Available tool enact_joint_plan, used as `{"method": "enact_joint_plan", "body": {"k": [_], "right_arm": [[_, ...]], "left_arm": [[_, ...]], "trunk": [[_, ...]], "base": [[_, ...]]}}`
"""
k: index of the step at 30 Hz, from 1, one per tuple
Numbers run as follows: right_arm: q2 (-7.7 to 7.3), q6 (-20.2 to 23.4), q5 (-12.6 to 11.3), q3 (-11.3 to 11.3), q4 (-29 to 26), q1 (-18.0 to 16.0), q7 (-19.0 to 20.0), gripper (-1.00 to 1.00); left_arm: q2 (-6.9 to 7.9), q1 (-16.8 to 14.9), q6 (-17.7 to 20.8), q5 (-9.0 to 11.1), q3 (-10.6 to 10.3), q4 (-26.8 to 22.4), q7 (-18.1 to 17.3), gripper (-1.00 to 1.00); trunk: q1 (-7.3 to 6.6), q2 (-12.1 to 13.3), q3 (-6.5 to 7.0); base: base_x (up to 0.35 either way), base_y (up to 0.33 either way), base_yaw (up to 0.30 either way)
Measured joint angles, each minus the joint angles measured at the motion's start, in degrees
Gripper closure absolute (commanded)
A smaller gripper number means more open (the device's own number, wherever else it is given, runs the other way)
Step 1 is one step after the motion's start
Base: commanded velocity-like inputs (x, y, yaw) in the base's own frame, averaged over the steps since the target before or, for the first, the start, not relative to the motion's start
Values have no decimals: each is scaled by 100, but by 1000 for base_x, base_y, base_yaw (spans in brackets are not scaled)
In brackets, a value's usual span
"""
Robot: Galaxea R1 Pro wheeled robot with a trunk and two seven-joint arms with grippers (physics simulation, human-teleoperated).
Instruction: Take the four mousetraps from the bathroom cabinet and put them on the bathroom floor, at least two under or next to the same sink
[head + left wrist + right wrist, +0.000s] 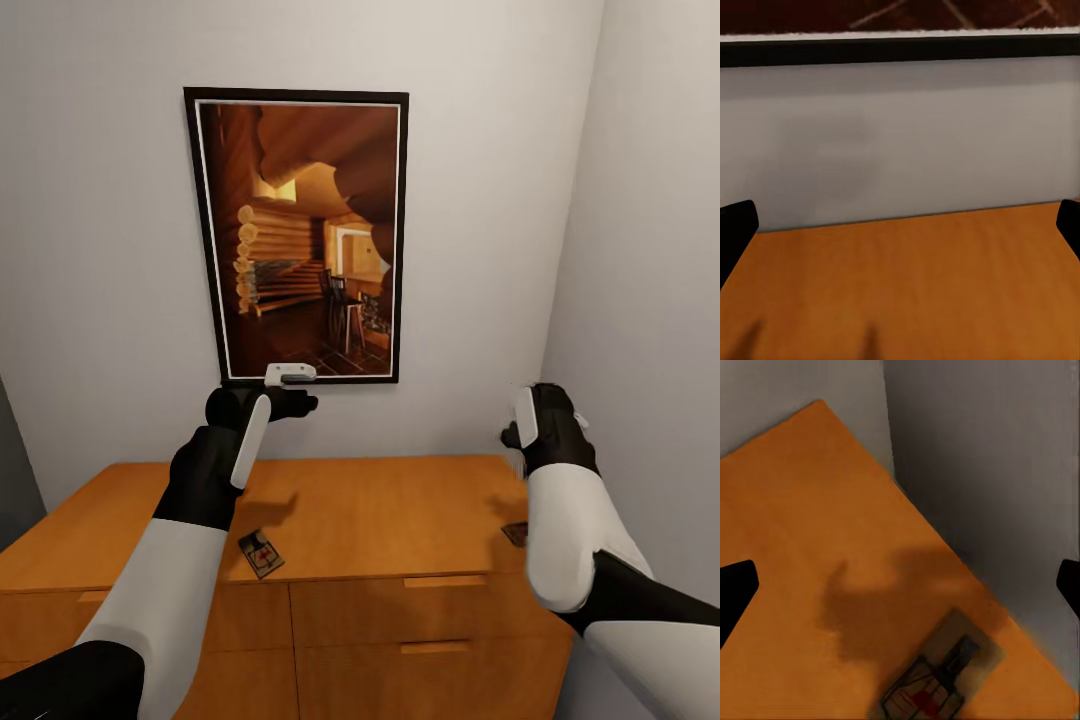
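While both my arms hang over the cabinet [400, 500], my left gripper [290, 385] sits up by the framed picture [300, 235], fingers spread wide, holding nothing. My right gripper [522, 425] is open too, above the top's right edge. One mousetrap [261, 553] lies at the front edge, another mousetrap [937, 679] near the right edge beside the wall.
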Motion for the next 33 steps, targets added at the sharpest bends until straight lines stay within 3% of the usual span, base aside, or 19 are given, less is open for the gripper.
{"method": "enact_joint_plan", "body": {"k": [7,14,33], "right_arm": [[-288,1,0,-36,1,0,229,-100],[-471,2,-3,-43,1,0,315,-100],[-514,0,-8,-182,17,0,320,-100]], "left_arm": [[-5,0,0,0,-2,0,-6,-100],[-7,0,0,0,0,0,-8,-100],[-7,0,0,0,0,0,-9,-100]], "trunk": [[0,0,0],[0,0,0],[0,0,0]], "base": [[0,0,0],[0,0,0],[0,0,0]]}}
